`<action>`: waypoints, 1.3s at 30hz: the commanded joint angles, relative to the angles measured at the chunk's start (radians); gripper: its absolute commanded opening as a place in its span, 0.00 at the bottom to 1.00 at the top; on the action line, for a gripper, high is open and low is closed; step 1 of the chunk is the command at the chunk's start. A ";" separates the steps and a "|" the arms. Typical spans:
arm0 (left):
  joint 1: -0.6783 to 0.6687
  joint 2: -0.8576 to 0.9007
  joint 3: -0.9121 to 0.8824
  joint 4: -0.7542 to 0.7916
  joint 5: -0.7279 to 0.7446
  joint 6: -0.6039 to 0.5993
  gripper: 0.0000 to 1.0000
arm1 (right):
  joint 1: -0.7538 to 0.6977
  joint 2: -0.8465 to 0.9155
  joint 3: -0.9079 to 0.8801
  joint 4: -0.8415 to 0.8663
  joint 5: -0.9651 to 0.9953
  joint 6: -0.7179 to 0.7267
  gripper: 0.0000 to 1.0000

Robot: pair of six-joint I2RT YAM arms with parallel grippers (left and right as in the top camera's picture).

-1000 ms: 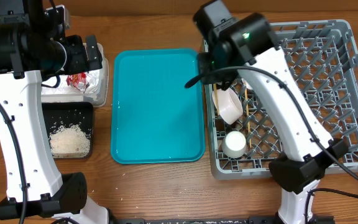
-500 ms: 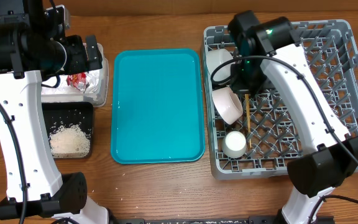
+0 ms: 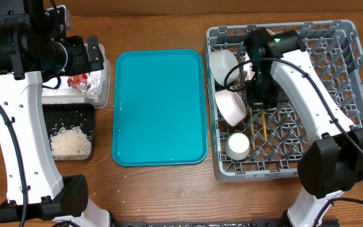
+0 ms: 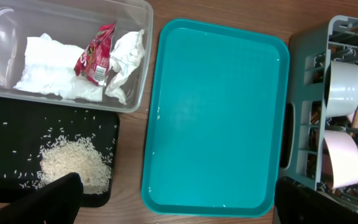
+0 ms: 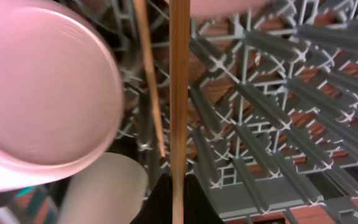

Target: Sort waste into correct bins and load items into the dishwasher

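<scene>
My right gripper point(image 3: 258, 94) is low inside the grey dish rack point(image 3: 345, 88), shut on a wooden chopstick point(image 5: 179, 93) that runs straight out between its fingers over the pegs. A second chopstick point(image 5: 149, 81) lies in the rack beside it. A pale pink bowl point(image 5: 42, 93) and a small white cup point(image 3: 237, 145) stand to one side, with a white bowl point(image 3: 221, 63) behind. My left gripper point(image 4: 179, 186) is wide open and empty, high above the table. The clear tub point(image 4: 138, 62) holds the white napkin point(image 4: 48, 74) and red wrapper point(image 4: 95, 59). The black tray point(image 4: 5, 124) holds rice point(image 4: 73, 165).
The flat teal serving tray point(image 3: 159, 107) lies between the bins and the rack, with only a few specks on it. The rack's right half shows bare pegs. The left arm's body hangs over the clear tub in the overhead view.
My right arm has swung from the rack's left edge to over its middle and come down, bringing the chopstick among the pegs. The left arm has not moved.
</scene>
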 commanded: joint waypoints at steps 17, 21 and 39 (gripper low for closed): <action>0.000 -0.002 0.012 0.002 0.008 0.019 1.00 | 0.014 -0.083 0.025 -0.060 -0.045 -0.018 0.45; 0.000 -0.002 0.012 0.002 0.008 0.019 1.00 | 0.098 -0.246 0.164 -0.055 -0.051 0.046 0.71; 0.000 -0.002 0.012 0.002 0.008 0.019 1.00 | 0.179 -0.597 0.245 -0.090 -0.032 0.019 1.00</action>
